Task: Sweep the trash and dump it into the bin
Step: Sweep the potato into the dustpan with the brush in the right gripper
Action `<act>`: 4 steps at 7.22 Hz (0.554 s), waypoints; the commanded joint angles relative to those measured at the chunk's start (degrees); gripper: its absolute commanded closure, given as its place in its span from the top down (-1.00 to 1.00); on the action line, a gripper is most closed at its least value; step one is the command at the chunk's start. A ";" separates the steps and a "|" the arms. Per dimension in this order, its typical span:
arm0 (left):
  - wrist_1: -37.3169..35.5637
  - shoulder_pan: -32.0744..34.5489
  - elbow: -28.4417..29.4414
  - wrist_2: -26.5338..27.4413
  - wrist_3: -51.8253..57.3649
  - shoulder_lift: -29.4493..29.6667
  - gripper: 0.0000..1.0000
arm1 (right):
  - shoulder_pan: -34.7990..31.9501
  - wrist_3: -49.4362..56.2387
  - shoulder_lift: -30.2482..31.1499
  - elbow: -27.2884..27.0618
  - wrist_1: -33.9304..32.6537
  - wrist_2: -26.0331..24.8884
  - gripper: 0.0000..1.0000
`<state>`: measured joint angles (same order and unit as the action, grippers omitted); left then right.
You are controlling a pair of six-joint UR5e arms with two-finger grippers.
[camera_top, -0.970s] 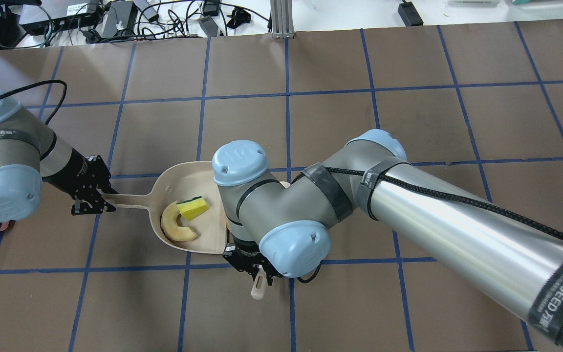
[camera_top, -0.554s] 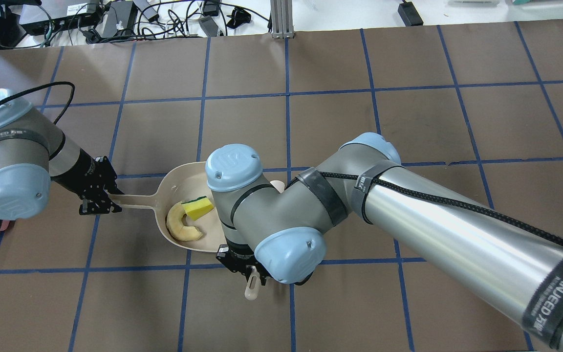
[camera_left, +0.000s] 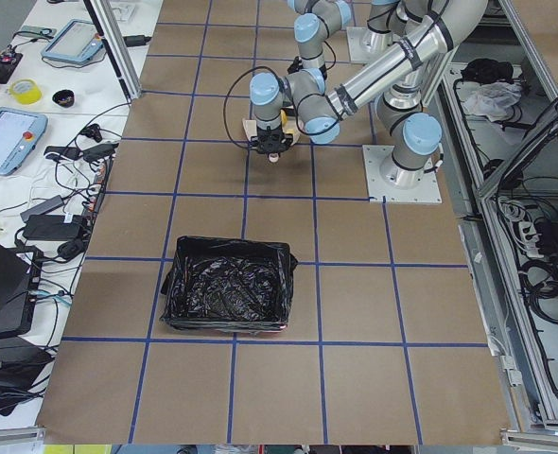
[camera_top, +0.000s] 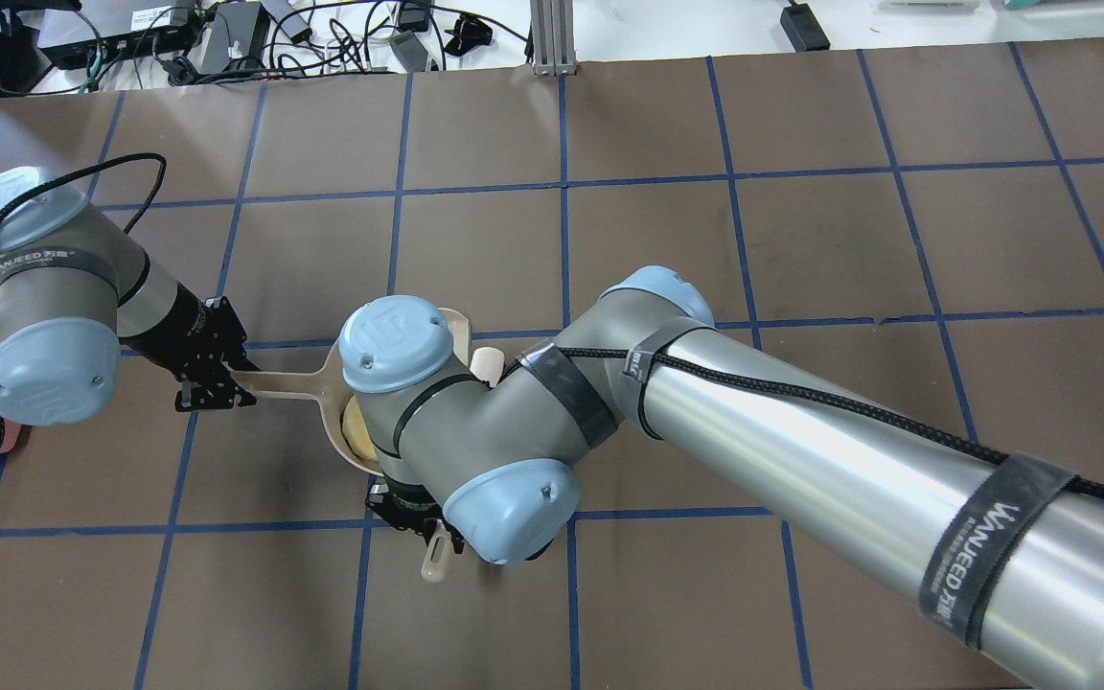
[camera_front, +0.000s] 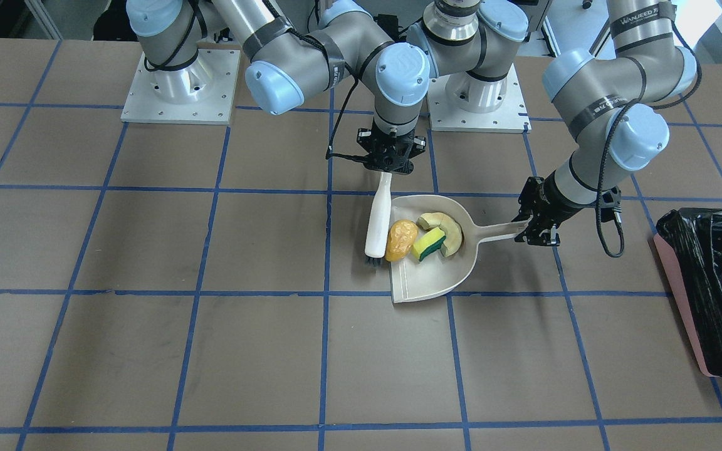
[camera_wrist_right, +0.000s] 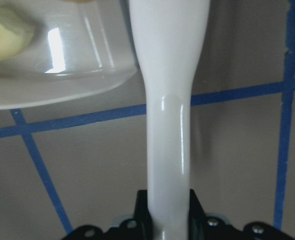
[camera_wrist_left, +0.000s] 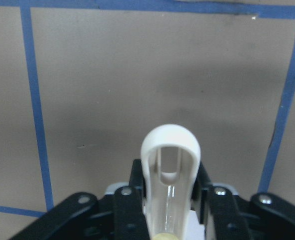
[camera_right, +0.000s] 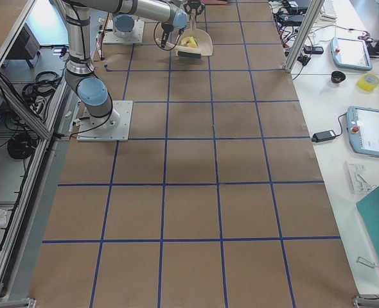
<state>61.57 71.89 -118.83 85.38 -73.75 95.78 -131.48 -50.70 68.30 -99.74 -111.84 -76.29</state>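
Note:
The beige dustpan lies mid-table with its mouth toward the brush. In it are the pale rind slice and the yellow-green sponge wedge. The orange-yellow lump sits at its lip against the brush bristles. My left gripper is shut on the dustpan handle. My right gripper is shut on the beige brush handle. In the overhead view my right wrist covers most of the pan. The black-lined pinkish bin stands off my left side.
The bin also shows in the exterior left view, about one tile from my left arm. Brown mat with blue tape grid covers the table. Cables and power supplies lie past the far edge.
My right arm has swept the brush leftward in the overhead view and now covers the pan. My left gripper and the dustpan have shifted slightly right.

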 commanded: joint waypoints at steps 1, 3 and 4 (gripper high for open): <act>-0.05 1.40 1.32 -4.31 0.01 0.46 -1.00 | -1.58 -2.91 -2.02 2.88 -0.65 1.24 -1.00; 1.27 1.41 3.86 -11.32 0.63 1.59 -1.00 | -1.32 -2.22 -1.50 4.28 1.00 -0.16 -1.00; 1.19 1.41 4.56 -14.59 0.46 2.30 -1.00 | -0.54 -1.95 -0.89 4.99 2.58 -0.17 -1.00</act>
<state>62.62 73.26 -115.38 75.21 -73.33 97.19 -132.65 -53.00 66.83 -95.68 -110.91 -76.06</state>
